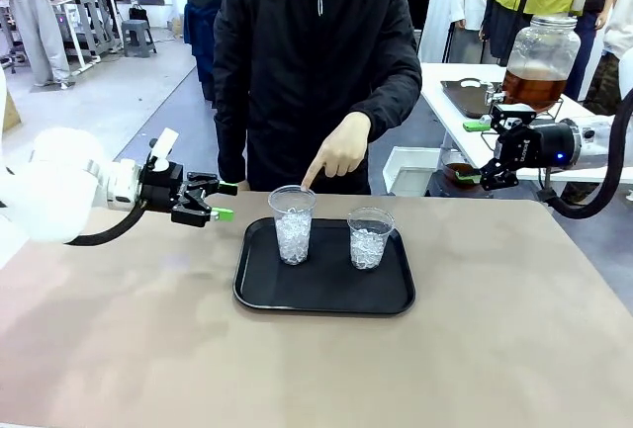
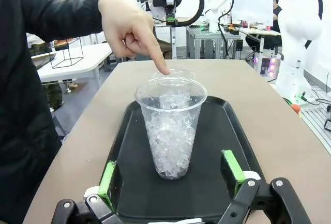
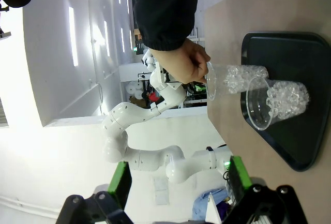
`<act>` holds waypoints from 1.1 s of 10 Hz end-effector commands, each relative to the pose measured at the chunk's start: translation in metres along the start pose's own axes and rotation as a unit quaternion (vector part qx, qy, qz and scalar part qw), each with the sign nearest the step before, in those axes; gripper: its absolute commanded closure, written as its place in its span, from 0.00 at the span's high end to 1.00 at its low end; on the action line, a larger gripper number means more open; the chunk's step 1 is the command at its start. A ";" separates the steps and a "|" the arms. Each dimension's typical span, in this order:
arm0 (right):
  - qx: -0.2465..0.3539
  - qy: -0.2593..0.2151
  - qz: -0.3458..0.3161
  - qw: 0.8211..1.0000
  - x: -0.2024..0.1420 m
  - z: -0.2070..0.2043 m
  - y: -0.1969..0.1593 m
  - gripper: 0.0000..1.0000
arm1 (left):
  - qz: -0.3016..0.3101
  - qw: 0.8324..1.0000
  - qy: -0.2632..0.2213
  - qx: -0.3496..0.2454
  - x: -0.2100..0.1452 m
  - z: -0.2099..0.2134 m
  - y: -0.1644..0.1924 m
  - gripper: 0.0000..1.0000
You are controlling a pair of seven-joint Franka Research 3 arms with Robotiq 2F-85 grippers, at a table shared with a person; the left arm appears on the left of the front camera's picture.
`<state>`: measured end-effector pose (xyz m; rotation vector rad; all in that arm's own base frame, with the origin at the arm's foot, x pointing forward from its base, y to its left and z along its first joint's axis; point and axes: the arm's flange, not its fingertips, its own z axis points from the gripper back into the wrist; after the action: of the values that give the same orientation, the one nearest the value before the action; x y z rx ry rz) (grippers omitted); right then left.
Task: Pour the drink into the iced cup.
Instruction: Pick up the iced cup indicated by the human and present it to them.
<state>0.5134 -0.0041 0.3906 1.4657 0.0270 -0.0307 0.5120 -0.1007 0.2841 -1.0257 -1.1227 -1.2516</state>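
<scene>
Front, left tool (image 1: 226, 202): released, with nothing between its fingers; it hangs over the worktop (image 1: 129, 349), left of the tray (image 1: 316, 298) and apart from it.
Front, right tool (image 1: 475, 151): released and empty, beyond the far right corner of the worktop.
Front, drink (image 1: 532, 87): amber-brown, in the lower part of the jar (image 1: 542, 47). The jar stands on a white worktop (image 1: 445, 77) behind the right tool.
Front, pointed cup (image 1: 292, 223): clear, upright, with ice, on the left half of the tray.
Front, other cup (image 1: 369, 238): shorter, also with ice, on the right half, apart from the first.
Front, hand (image 1: 341, 148): the person's index finger points down at the far rim of the pointed cup.
Left wrist, left tool (image 2: 170, 175): the green pads stand wide apart, over the near edge of the tray (image 2: 222, 125).
Left wrist, pointed cup (image 2: 170, 131): straight ahead between the pads and not touched by them; the other cup (image 2: 175, 74) is behind it.
Left wrist, hand (image 2: 129, 25): the fingertip is at the cup's rim; I cannot tell whether it touches.
Right wrist, right tool (image 3: 180, 180): pads apart, holding nothing.
Right wrist, cups: the view is rolled; the pointed cup (image 3: 238, 81) has the hand (image 3: 189, 63) at its rim, and the other cup (image 3: 276, 102) is nearer.
</scene>
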 end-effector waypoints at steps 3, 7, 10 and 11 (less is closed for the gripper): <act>0.000 -0.002 0.001 1.000 -0.001 0.000 0.001 1.00 | -0.007 1.000 -0.005 0.006 -0.010 -0.028 0.005 1.00; 0.000 -0.002 0.001 1.000 -0.001 0.000 0.001 1.00 | -0.015 1.000 -0.001 0.012 -0.025 -0.050 0.015 1.00; 0.000 -0.002 0.001 1.000 -0.001 0.000 0.001 1.00 | -0.011 1.000 -0.015 -0.010 -0.032 -0.065 0.015 1.00; 0.000 -0.002 0.001 1.000 -0.001 0.000 0.001 1.00 | -0.009 1.000 -0.017 -0.013 -0.033 -0.069 0.014 1.00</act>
<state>0.5134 -0.0041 0.3905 1.4658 0.0270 -0.0308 0.5298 -0.1575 0.2419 -1.0557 -1.1096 -1.2674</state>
